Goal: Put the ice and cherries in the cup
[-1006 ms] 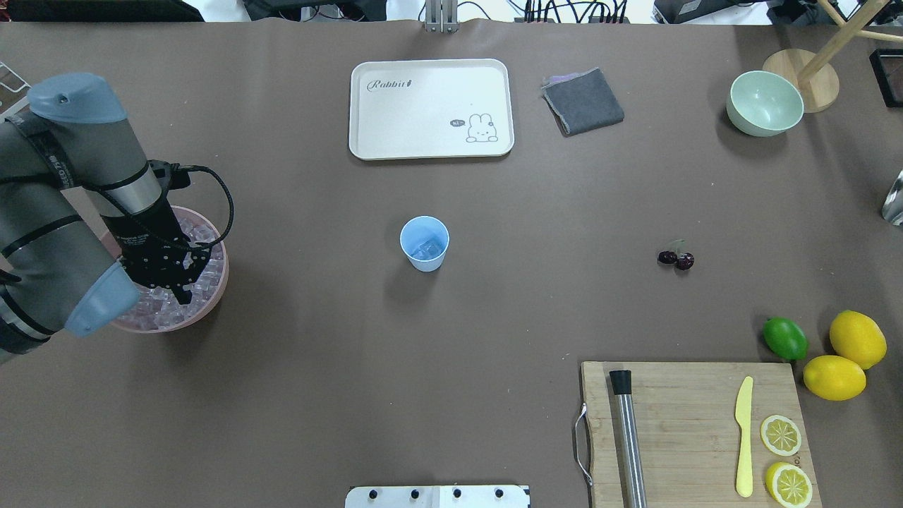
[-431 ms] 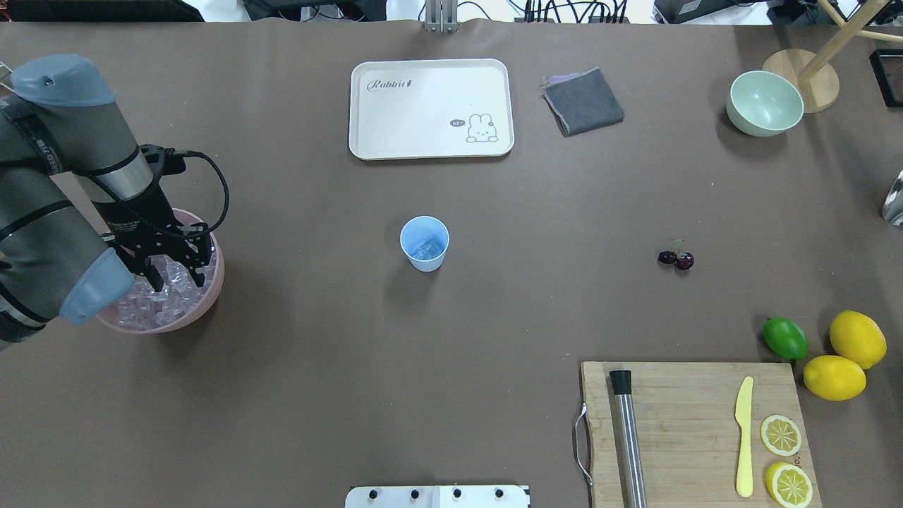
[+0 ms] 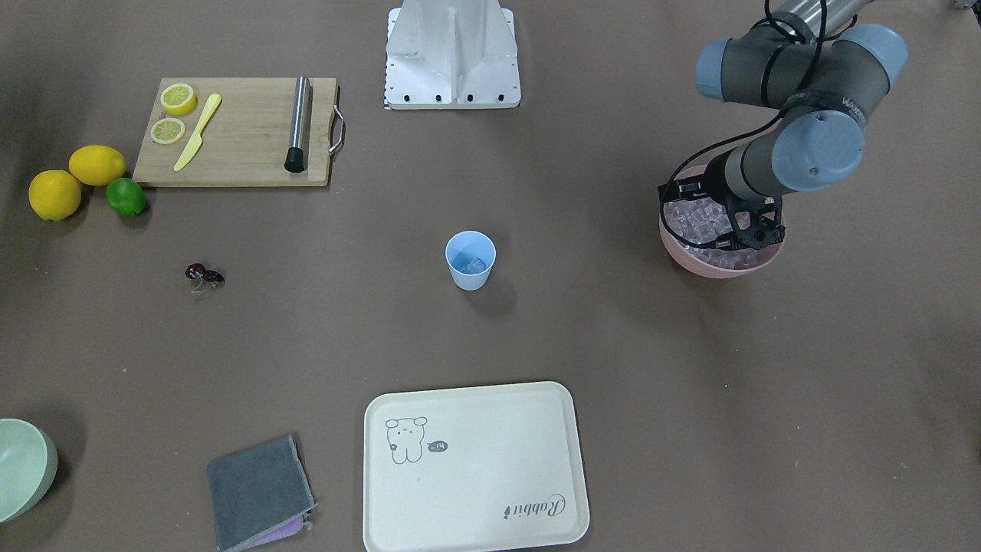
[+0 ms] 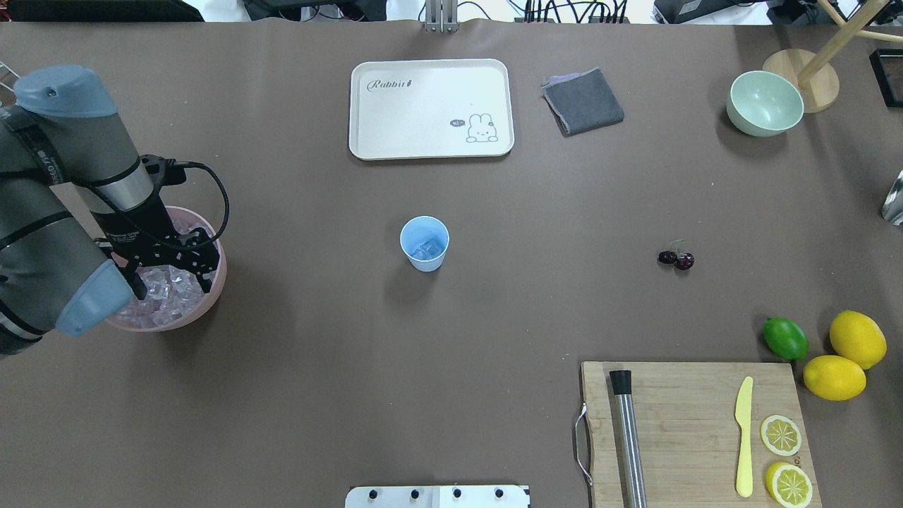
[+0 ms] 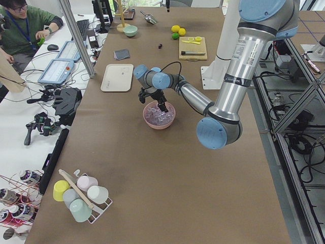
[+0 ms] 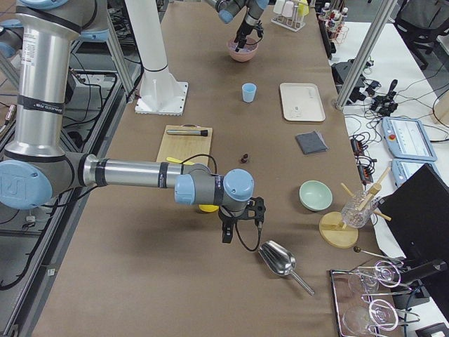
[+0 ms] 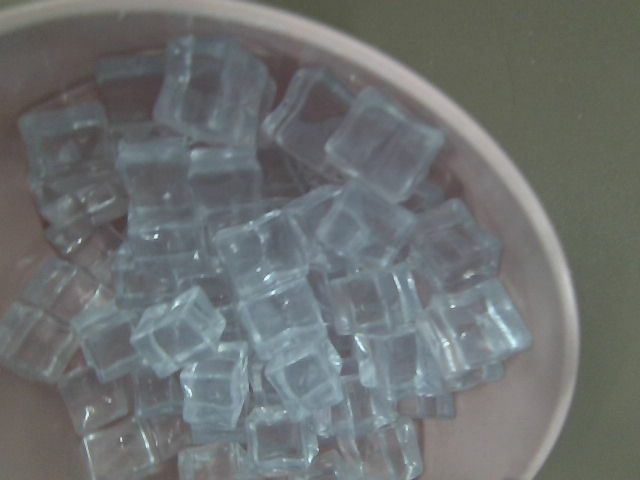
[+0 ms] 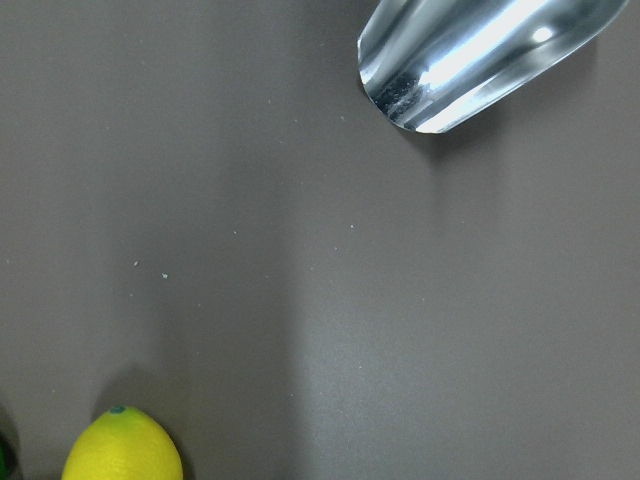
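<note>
**Left arm at the ice, jaws spread**

Left gripper (image 4: 173, 281) hangs open over the ice (image 7: 290, 290) in the pink bowl (image 4: 180, 324), holding nothing. Cup (image 4: 425, 264) holds a few cubes; cherries (image 4: 676, 259) lie well apart.

Risk: slick cubes may squirt from closing pads.

Right gripper (image 6: 226, 239) jaw state: cannot tell.

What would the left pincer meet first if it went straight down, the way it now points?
The ice in the pink bowl, which lies right under the open left pincer; the gap between them is unclear.
</note>
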